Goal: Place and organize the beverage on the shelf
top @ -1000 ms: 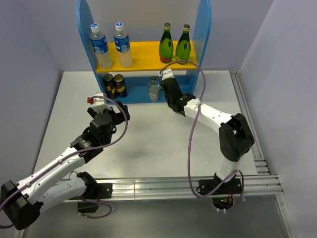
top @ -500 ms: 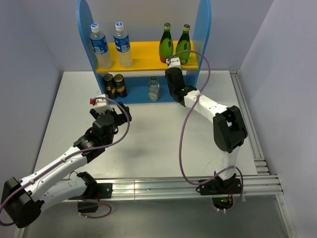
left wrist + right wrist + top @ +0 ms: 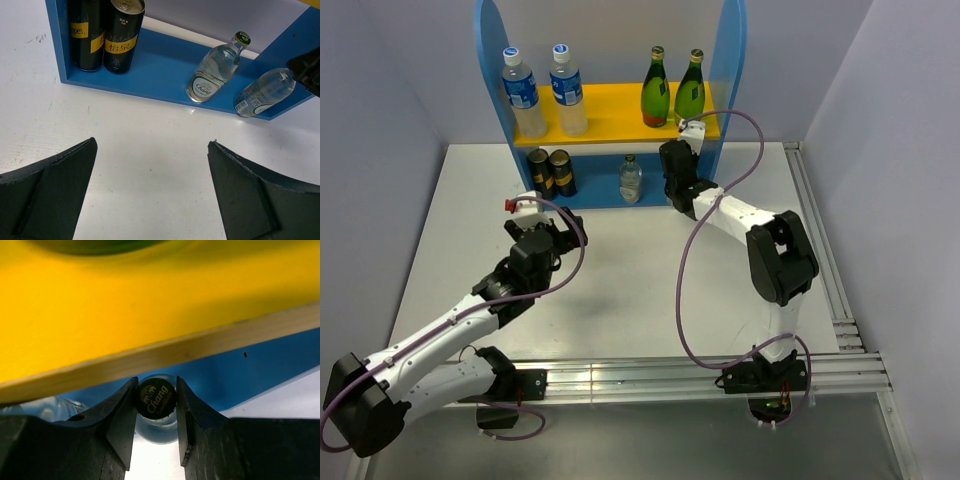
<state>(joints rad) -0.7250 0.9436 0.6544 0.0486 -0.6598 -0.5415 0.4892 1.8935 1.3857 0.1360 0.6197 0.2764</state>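
The shelf (image 3: 730, 60) has blue side panels and a yellow upper board (image 3: 610, 118). On the board stand two clear blue-labelled bottles (image 3: 520, 92) and two green bottles (image 3: 657, 90). One short clear bottle (image 3: 631, 178) stands on the blue base; it also shows in the left wrist view (image 3: 216, 67). My right gripper (image 3: 673, 168) reaches under the board's right end. It is shut on the black cap (image 3: 156, 398) of the second short clear bottle (image 3: 262, 92), which leans on the base. My left gripper (image 3: 152, 145) is open and empty over the table in front of the shelf.
Two black-and-gold cans (image 3: 550, 172) stand at the left of the base, also in the left wrist view (image 3: 105, 30). The yellow board's front edge (image 3: 150, 357) is just above my right fingers. A purple cable (image 3: 740, 150) loops beside the right panel.
My right gripper has moved right and back under the yellow board with the short bottle. The left arm has barely shifted.
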